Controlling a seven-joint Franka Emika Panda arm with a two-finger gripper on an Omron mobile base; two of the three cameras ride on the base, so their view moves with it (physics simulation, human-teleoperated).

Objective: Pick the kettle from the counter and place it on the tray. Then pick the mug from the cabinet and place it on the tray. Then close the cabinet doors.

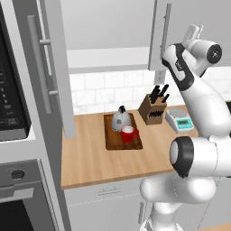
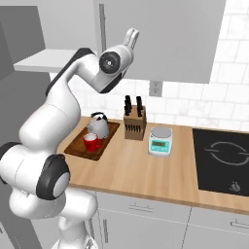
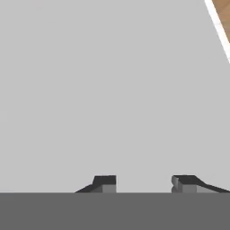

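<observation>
**Doors are the step left**

The kettle and mug both sit on the tray, mid-frame on the tabletop, so closing the cabinet doors appears to be the step in hand. The gripper faces a flat grey panel, jaws partly apart with nothing between them. The left door stands swung out at upper left; the right door is by the hand. Next likely needs a push on a door face. Knife block and scale lie below, not in the way.
</observation>
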